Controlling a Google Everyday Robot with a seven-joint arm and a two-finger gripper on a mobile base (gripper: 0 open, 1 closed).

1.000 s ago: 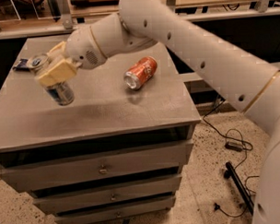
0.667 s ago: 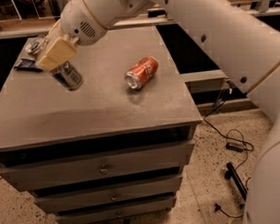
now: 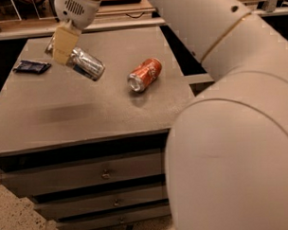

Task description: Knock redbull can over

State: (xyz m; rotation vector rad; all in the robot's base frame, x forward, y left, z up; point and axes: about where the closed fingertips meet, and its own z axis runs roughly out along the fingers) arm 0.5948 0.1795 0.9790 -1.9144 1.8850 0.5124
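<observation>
Upper left, my gripper [image 3: 63,41] has tipped the redbull can [image 3: 87,65] from upright to a steep tilt, clamped in its fingers and held above the cabinet top.

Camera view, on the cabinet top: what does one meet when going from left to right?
Dark blue packet → gripper, at the left end of the tilted redbull can → orange soda can lying on its side.

one view looks down from above and close, the arm [image 3: 230,133] bulking at near right, onto the cabinet [image 3: 87,114] top; the gripper [image 3: 64,44], clasping the redbull can [image 3: 88,66], sits upper left.
</observation>
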